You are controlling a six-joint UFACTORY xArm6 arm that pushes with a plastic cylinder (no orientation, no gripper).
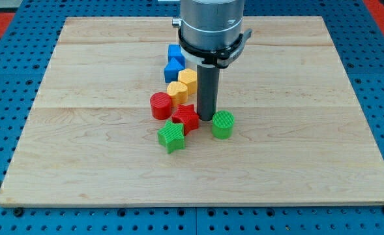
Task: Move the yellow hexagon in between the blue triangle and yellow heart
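Observation:
The yellow hexagon (188,79) lies near the board's middle, just right of and below the blue triangle (173,68) and above-right of the yellow heart (177,90); the three sit close together. My tip (206,119) rests on the board below the hexagon, right beside the red star (186,118) and just up-left of the green cylinder (222,124). The dark rod stands immediately right of the hexagon and the heart. Whether the tip touches the red star cannot be told.
A blue cube (175,52) sits above the blue triangle. A red cylinder (160,106) lies left of the heart. A green star (171,136) lies below the red star. The wooden board (322,150) rests on a blue pegboard.

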